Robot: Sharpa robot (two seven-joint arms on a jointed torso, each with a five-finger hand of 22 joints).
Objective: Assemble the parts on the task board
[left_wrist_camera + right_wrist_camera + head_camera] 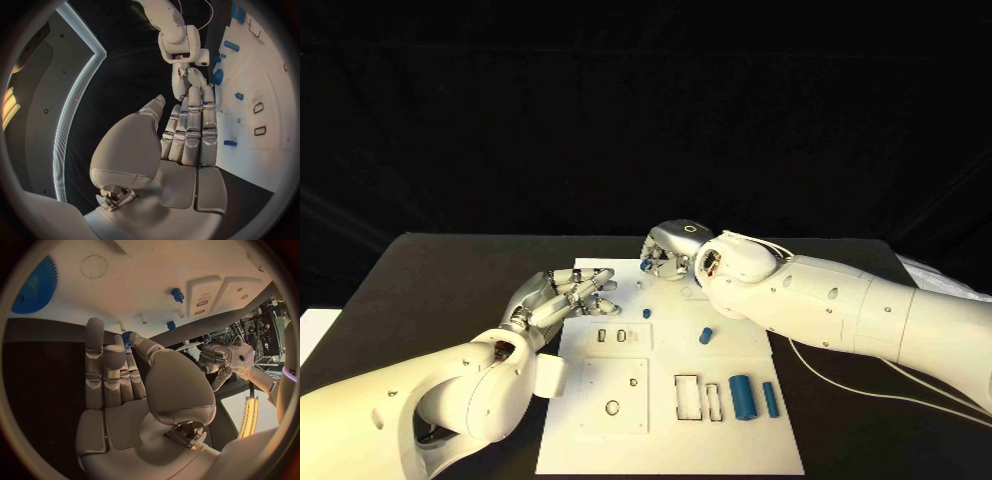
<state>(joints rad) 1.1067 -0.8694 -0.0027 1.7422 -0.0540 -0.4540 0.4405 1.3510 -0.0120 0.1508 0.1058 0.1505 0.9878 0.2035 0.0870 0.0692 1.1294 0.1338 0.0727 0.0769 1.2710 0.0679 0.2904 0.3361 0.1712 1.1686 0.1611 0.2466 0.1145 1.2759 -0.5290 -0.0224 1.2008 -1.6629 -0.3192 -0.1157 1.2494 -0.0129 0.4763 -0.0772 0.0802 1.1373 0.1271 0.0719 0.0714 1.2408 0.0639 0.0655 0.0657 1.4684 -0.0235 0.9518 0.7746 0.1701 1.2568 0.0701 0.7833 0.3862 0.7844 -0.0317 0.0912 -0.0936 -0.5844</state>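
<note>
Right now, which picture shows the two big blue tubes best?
The head view: the two tubes lie side by side on the board, whole and unblocked. The left wrist view catches a blue piece at the rim that may be one of them. In the right wrist view I cannot pick them out.
</note>
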